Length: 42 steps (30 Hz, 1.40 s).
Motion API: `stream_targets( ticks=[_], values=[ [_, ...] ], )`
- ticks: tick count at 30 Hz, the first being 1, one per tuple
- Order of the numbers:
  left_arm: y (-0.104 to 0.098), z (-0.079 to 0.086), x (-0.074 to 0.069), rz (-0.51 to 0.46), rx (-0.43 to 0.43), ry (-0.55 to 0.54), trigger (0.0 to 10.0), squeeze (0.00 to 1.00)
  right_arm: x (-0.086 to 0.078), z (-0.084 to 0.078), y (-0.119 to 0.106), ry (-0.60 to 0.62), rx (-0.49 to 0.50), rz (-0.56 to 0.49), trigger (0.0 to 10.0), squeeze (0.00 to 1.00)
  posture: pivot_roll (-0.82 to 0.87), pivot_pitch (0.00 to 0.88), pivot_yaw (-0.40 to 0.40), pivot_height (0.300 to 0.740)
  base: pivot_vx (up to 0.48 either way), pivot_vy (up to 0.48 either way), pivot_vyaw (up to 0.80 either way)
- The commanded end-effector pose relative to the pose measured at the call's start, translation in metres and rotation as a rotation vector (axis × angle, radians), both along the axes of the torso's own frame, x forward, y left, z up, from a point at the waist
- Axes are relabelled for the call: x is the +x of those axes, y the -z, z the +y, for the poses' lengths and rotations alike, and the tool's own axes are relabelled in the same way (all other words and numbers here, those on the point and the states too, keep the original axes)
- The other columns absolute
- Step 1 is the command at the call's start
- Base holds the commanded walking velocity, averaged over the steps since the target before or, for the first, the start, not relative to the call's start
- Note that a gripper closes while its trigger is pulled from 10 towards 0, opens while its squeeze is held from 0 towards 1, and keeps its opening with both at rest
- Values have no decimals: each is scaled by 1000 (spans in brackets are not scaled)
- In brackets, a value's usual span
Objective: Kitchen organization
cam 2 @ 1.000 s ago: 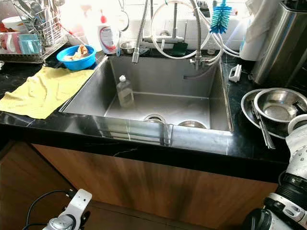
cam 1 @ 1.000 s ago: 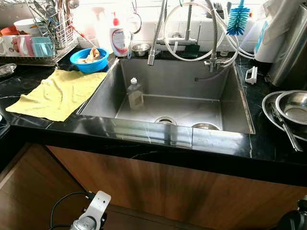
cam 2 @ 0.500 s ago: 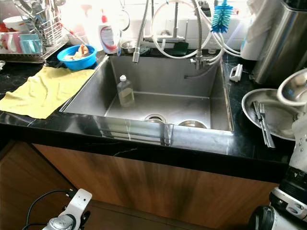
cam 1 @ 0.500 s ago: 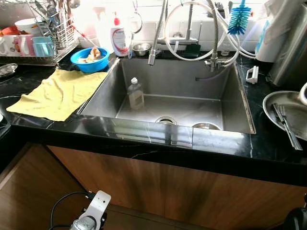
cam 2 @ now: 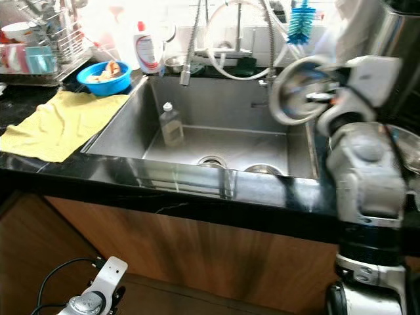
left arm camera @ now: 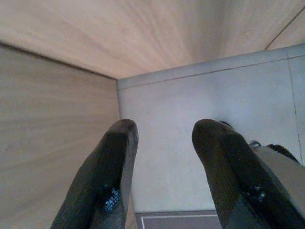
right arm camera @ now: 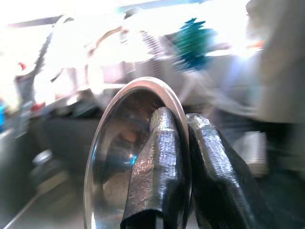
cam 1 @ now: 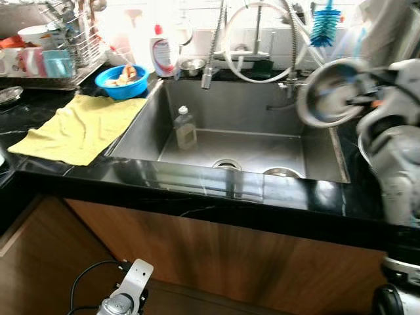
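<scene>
My right gripper (cam 1: 357,98) is shut on the rim of a steel bowl (cam 1: 326,92), one finger inside and one outside. The bowl is tipped on edge in the air above the right side of the steel sink (cam 1: 243,118). In the right wrist view the two fingers (right arm camera: 159,157) pinch the bowl's rim (right arm camera: 102,143). A clear bottle (cam 1: 185,128) stands in the sink, and another steel bowl (cam 1: 282,172) lies near the drain. My left gripper (left arm camera: 162,129) hangs open low beside the wooden cabinet, with nothing in it.
A yellow cloth (cam 1: 79,128) lies on the black counter left of the sink, beside a blue bowl (cam 1: 121,80) and a dish rack (cam 1: 59,56). A soap bottle (cam 1: 161,52), faucet hoses (cam 1: 213,46) and a blue brush (cam 1: 323,29) stand behind the sink. A steel plate (cam 2: 407,141) sits at the right.
My right arm has lifted the steel bowl off the plate on the right counter and swung it left over the sink, tipping it on edge. The left arm has not moved.
</scene>
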<state>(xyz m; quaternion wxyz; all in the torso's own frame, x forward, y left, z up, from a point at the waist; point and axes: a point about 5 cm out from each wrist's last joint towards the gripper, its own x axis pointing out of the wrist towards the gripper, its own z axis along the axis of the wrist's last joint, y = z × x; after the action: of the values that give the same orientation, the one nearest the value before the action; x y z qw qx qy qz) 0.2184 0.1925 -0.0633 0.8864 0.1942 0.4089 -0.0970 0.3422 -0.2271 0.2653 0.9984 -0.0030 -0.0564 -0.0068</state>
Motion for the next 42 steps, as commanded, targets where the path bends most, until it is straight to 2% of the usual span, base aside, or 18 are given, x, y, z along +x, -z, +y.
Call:
stream_targets(
  ticks=[1,3,7,10,17,18,24,26,27,28,29,36,37,39,40,42],
  values=[
    [1,7,-4,7,10,-22,10000,0,4,3,-2,-42,-17,-1,10000,0,-119,0,62,740,0,0,0],
    [2,7,-5,10,12,-24,10000,0,10,1,7,-32,-65,42,10000,0,-120,0,60,740,0,0,0],
    [2,7,-5,11,11,-25,10000,0,16,2,13,-49,-84,72,10000,0,-121,0,60,740,0,0,0],
    [3,5,-6,17,5,-28,10000,0,29,8,34,-101,-176,158,10000,0,-113,0,55,740,0,0,0],
    [4,5,-7,18,1,-34,10000,0,37,16,54,-151,-157,209,10000,0,-114,0,55,740,0,0,0],
    [4,5,-8,20,1,-34,10000,0,39,15,63,-149,-173,243,10000,0,-109,0,51,740,0,0,0],
    [5,5,-9,25,1,-34,10000,0,42,15,75,-150,-177,277,10000,0,-107,0,46,740,0,0,0],
    [5,6,-10,26,0,-35,10000,0,43,15,82,-153,-177,297,10000,43,-102,0,43,740,0,0,0],
    [5,6,-10,26,-1,-35,10000,0,43,15,84,-152,-179,304,10000,369,-102,0,43,740,0,0,0],
    [5,6,-10,26,-1,-35,10000,0,43,15,84,-152,-179,304,10000,369,-102,0,43,740,0,0,0],
    [5,6,-10,26,0,-36,10000,0,43,15,86,-151,-177,313,10000,525,-101,0,43,740,0,0,0],
    [5,6,-10,28,1,-33,10000,0,45,14,89,-150,-174,314,10000,518,-102,0,44,740,0,0,0],
    [5,6,-10,27,2,-32,10000,0,46,15,90,-154,-180,312,10000,447,-102,0,43,740,0,0,0],
    [5,6,-10,27,2,-32,10000,0,46,15,90,-155,-183,310,10000,424,-101,0,43,740,0,0,0],
    [5,6,-10,26,2,-32,10000,0,46,16,90,-158,-184,305,10000,0,-100,0,43,740,0,0,0],
    [5,6,-10,25,2,-34,10000,0,47,17,89,-163,-188,298,10000,0,-100,0,43,740,0,0,0]
  ],
)
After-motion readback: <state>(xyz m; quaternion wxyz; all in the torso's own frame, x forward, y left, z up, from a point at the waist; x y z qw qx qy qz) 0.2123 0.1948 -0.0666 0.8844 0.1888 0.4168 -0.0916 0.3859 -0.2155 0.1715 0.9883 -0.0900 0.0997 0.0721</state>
